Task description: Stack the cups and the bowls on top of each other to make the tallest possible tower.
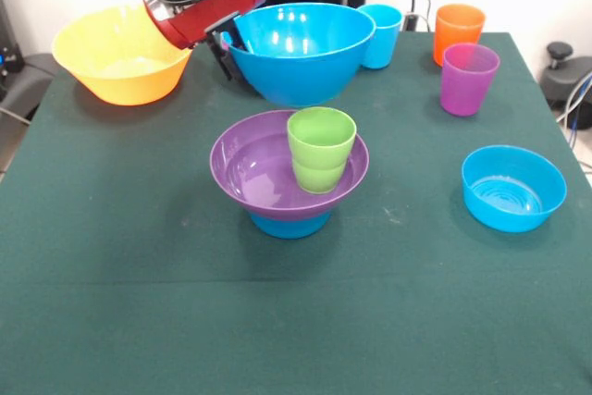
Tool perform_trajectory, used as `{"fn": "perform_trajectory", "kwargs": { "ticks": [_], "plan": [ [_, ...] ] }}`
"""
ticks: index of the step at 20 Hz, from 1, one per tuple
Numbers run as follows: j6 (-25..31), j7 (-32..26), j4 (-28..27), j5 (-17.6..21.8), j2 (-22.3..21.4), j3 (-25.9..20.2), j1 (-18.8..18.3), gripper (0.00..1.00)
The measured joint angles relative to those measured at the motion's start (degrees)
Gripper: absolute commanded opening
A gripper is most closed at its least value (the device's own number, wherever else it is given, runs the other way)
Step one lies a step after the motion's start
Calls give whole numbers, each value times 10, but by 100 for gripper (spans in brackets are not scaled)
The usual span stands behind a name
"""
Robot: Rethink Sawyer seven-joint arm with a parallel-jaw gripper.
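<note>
My gripper (231, 53) comes in from the top left and is shut on the left rim of the large blue bowl (305, 53), one finger inside and one outside. The bowl hangs at the back, behind the tower. The tower (289, 182) stands mid-table: a small blue bowl (289, 225) lowest, a wide purple bowl (254, 171) on it, and the lime green cup (321, 148) upright inside the purple bowl. The light blue cup (381, 34), orange cup (460, 32) and translucent purple cup (469, 79) stand at the back right.
The large yellow bowl (120, 57) sits at the back left, close to my arm. A second small blue bowl (512, 188) sits at the right. The table is covered with a dark green cloth (139, 302).
</note>
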State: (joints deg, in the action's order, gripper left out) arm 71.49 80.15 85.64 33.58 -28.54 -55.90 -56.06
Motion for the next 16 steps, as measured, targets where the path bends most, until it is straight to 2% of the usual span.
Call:
{"fn": "perform_trajectory", "kwargs": {
  "ticks": [16],
  "plan": [
    [-10, 0, 20, -1, 1, -3, 0, 0]
  ]
}}
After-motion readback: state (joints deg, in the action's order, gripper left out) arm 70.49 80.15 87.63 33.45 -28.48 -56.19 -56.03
